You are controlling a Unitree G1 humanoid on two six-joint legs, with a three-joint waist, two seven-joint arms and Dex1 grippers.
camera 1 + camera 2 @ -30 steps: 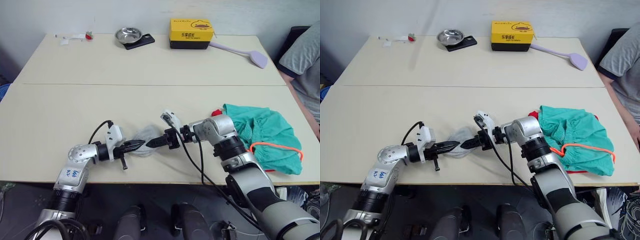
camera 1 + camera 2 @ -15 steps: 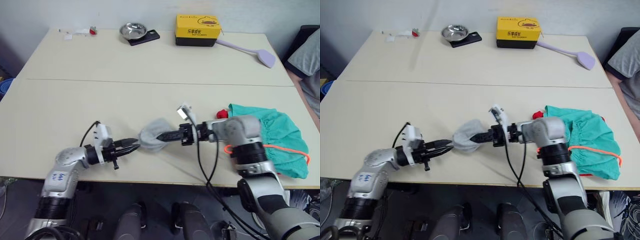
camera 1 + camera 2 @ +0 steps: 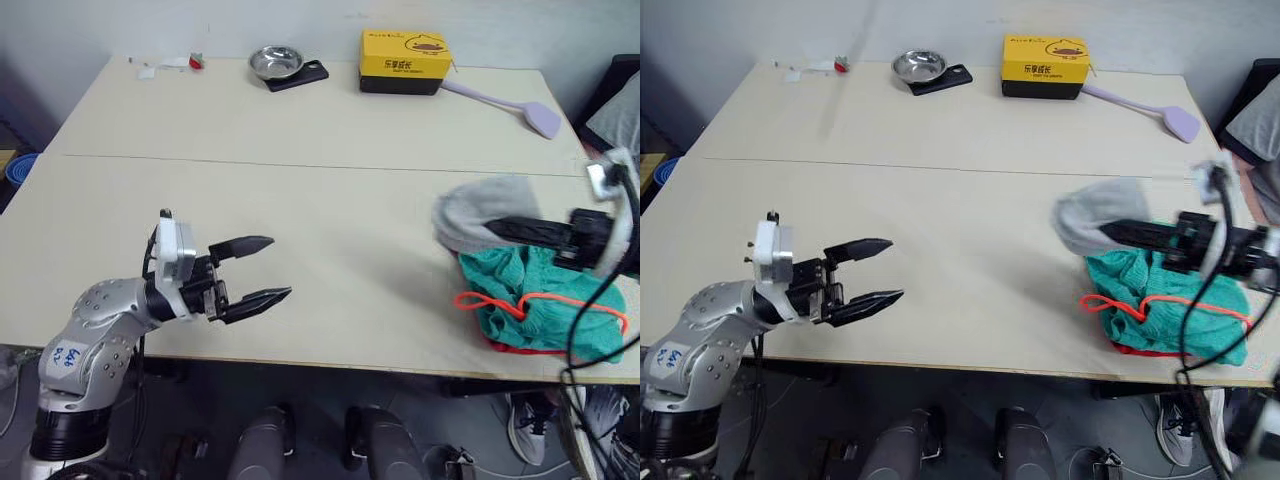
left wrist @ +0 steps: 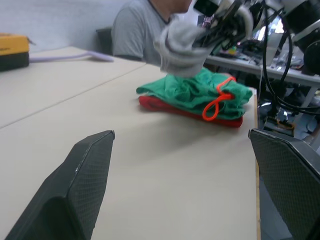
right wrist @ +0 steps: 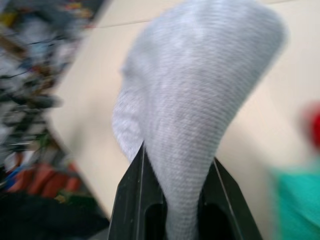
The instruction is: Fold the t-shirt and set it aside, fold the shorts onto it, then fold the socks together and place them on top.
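My right gripper (image 3: 1118, 233) pinches the bundled light-grey fabric socks (image 3: 478, 214), holding them just above the teal-green cloth shorts (image 3: 540, 300), which lie folded on the bright red t-shirt (image 4: 170, 107). My left gripper (image 3: 262, 268) hangs open and empty over the table (image 3: 330, 200). I judge only the final placing remains

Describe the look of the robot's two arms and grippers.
The left arm has silver-grey rounded shells, a blue handwritten mark, a black cable and a white wrist block. The left gripper has two black tapered fingers. The right gripper has the same black fingers, with a white block and black cables at its wrist.
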